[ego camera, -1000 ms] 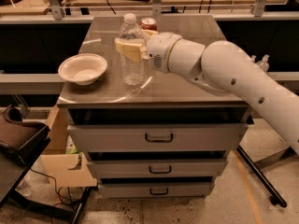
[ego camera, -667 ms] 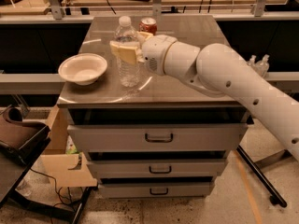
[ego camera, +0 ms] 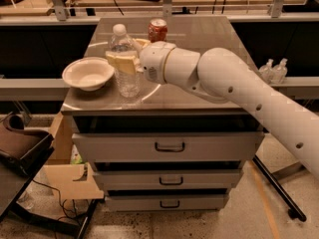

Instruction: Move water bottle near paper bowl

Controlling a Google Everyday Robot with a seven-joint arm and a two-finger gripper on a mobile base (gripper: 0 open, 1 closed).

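Note:
The water bottle, tall clear plastic with a white cap, stands upright on the metal cabinet top, just right of the white paper bowl. My gripper reaches in from the right on the white arm, its tan fingers wrapped around the bottle's middle. The bottle's base rests on or just above the surface, a small gap from the bowl's rim.
An orange-red soda can stands at the back of the top, behind my wrist. Two small clear bottles sit on a ledge to the right. The cabinet has three drawers. A cardboard box sits at lower left.
My gripper has carried the water bottle leftward, closer to the paper bowl. The bowl and can have not moved.

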